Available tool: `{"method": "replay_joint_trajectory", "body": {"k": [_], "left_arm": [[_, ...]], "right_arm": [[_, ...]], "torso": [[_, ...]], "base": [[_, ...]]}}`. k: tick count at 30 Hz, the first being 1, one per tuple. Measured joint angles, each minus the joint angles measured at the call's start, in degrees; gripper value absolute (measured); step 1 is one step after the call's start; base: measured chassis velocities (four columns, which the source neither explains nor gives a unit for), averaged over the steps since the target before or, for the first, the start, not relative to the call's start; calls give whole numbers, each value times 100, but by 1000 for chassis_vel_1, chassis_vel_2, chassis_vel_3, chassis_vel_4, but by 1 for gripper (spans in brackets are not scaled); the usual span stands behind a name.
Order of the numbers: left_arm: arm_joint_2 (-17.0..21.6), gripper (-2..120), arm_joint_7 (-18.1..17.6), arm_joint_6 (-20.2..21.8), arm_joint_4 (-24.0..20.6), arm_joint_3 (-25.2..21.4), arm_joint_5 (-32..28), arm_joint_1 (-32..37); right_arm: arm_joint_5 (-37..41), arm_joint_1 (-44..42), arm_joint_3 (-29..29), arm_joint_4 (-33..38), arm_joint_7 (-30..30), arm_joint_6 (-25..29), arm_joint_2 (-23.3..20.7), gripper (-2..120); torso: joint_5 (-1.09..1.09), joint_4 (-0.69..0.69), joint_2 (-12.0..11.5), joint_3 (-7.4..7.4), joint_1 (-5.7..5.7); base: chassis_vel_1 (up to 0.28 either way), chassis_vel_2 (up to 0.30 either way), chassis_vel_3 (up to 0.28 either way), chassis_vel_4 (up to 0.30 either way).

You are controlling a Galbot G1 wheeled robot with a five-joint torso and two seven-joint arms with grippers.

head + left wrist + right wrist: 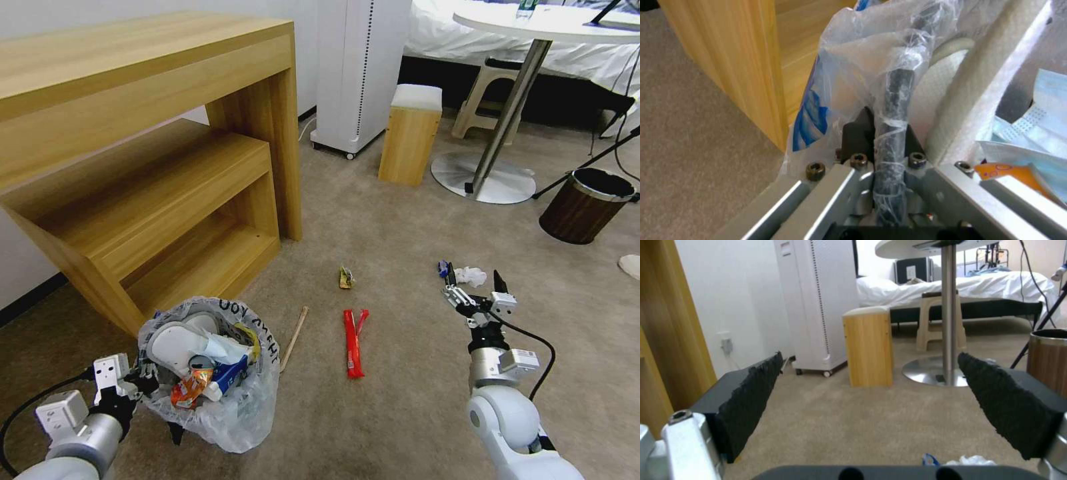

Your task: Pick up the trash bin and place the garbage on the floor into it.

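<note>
Left claw (137, 381) clamps the trash bin (212, 373) rim; lower the wide-open, empty right claw (475, 283) squarely over the tissue (471, 275) (lower right).

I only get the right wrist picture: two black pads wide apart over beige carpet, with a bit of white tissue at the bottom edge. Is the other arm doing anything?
Observer: Yes. The left gripper is shut on the rim of the trash bin, pinching it through the plastic bag.
Operator: Is anything in that bin?
Observer: It is well filled. A white slipper and an orange snack packet lie on top.
Operator: What else lies on the floor besides my tissue?
Observer: A red wrapper, a wooden stick and a small yellowish scrap lie on the floor between the bin and the right gripper.
</note>
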Motion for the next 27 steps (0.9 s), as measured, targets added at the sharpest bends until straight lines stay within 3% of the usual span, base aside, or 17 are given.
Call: {"method": "replay_joint_trajectory", "body": {"k": [11,19,27], "left_arm": [[17,0,7,-1,-22,11,4,6],[6,0,17,-9,38,46,38,-17],[18,0,40,-33,159,93,71,-89]], "right_arm": [[158,-10,-46,4,-5,11,-92,100],[1147,83,-265,-41,-183,-552,-631,100],[2434,156,-528,-244,-1030,-956,-1188,100]], "torso": [[0,-1,0,1,0],[0,-1,0,0,0],[-1,0,0,0,0]], "base": [[-112,113,106,-104],[-13,21,29,-19],[0,0,0,0]]}}
